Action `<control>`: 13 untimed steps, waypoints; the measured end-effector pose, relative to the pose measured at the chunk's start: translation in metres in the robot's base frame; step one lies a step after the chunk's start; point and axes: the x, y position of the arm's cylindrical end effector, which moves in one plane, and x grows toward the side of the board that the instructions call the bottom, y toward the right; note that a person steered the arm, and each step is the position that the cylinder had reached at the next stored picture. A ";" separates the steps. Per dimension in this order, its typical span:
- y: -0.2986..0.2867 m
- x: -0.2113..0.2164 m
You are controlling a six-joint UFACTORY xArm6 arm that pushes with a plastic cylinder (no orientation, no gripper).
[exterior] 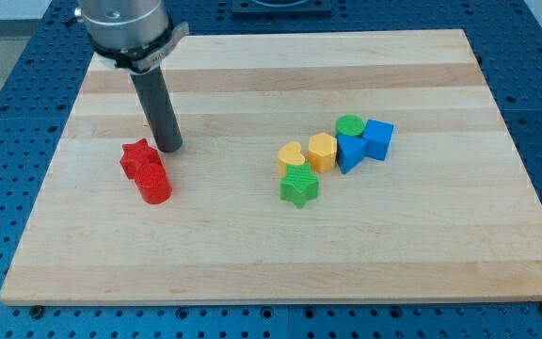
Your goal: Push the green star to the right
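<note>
The green star (pixel 299 186) lies near the middle of the wooden board (pixel 422 254), at the bottom of a cluster of blocks. It touches the yellow heart (pixel 291 157) just above it. My tip (pixel 168 148) rests on the board far to the view's left of the star, just up and right of the red star (pixel 138 157). The tip touches no block that I can make out.
A red cylinder (pixel 153 184) sits against the red star's lower right. Right of the yellow heart stand a yellow hexagon (pixel 323 151), a green cylinder (pixel 350 127), a blue triangle (pixel 350 153) and a blue cube (pixel 377 138). A blue perforated table surrounds the board.
</note>
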 end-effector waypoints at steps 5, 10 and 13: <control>0.067 0.069; 0.111 0.069; 0.112 0.043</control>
